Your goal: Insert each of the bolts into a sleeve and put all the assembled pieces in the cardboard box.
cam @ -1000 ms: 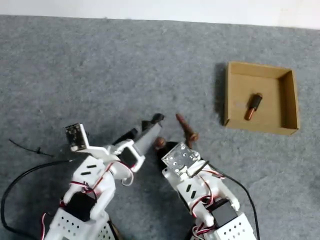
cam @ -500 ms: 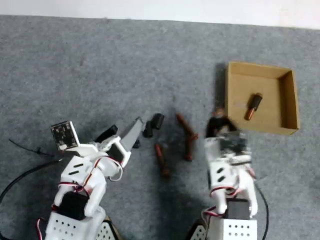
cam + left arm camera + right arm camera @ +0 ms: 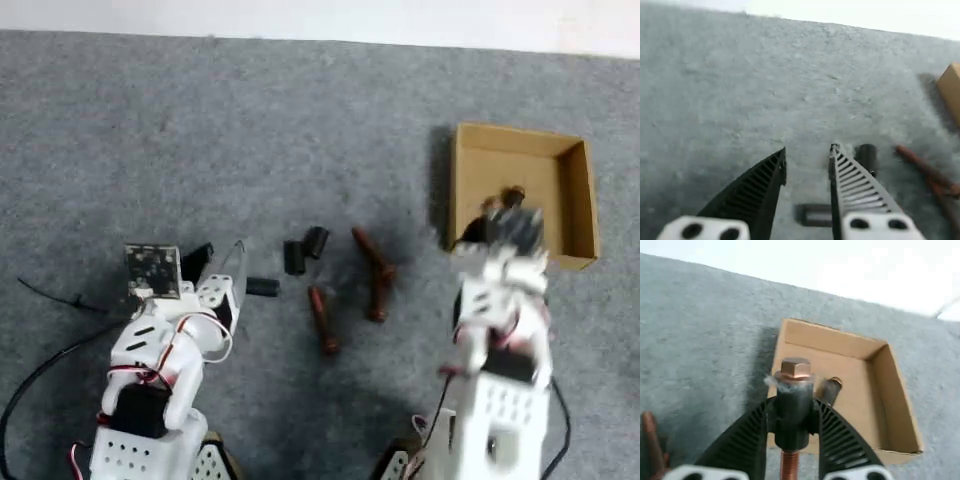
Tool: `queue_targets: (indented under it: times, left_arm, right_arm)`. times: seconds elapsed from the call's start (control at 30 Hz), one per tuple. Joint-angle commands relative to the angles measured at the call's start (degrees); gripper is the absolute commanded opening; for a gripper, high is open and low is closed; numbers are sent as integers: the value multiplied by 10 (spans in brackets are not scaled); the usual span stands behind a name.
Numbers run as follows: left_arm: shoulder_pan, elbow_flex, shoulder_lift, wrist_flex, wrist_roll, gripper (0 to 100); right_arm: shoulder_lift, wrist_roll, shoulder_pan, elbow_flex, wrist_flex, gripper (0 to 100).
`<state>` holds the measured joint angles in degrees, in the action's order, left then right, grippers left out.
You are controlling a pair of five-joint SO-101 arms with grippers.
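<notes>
My right gripper (image 3: 792,409) is shut on a black sleeve with a copper bolt (image 3: 794,369) through it, held upright just in front of the cardboard box (image 3: 855,347). One assembled piece (image 3: 829,389) lies inside the box. In the high view the right gripper (image 3: 497,224) hangs over the near wall of the box (image 3: 515,134). My left gripper (image 3: 808,152) stands open above the carpet, with one black sleeve (image 3: 812,214) lying between its fingers and another (image 3: 867,157) beyond. Three loose bolts (image 3: 320,318) (image 3: 378,290) (image 3: 366,246) and three sleeves (image 3: 293,257) (image 3: 316,240) (image 3: 262,287) lie mid-table.
The grey carpet stretches wide behind the parts and to the left. A thin black cable (image 3: 55,296) lies at the left edge near the left arm's base.
The right arm swung from the middle of the table to the box, carrying the sleeved bolt. The left arm drew back to the left, away from the parts.
</notes>
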<state>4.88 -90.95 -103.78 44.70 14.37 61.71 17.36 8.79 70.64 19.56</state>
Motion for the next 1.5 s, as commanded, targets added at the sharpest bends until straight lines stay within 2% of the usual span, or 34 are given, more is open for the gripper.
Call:
queue_targets:
  times: [0.0,0.3,0.57,0.63,0.8,1.1,1.3,1.47]
  left_arm:
    - [-6,-3,-6,3,-83,136]
    - [-6,-9,-6,2,-83,136]
    - [-6,-9,-6,2,-83,136]
    - [-6,-9,-6,2,-83,136]
    - [-6,-10,-6,2,-83,136]
    - [-6,-10,-6,2,-83,138]
    - [-6,-10,-6,2,-83,139]
    - [-6,-10,-6,2,-83,139]
  right_arm:
    - [-235,-37,45,-206,-21,5]
    - [-633,-118,118,-554,150,9]
    - [-770,-119,123,-705,233,11]
    - [-777,-118,123,-712,245,35]
    - [-780,-117,122,-712,247,168]
    - [-733,-120,120,-712,299,174]
    - [-611,-117,63,-658,369,174]
    - [-478,-116,-26,-524,374,174]
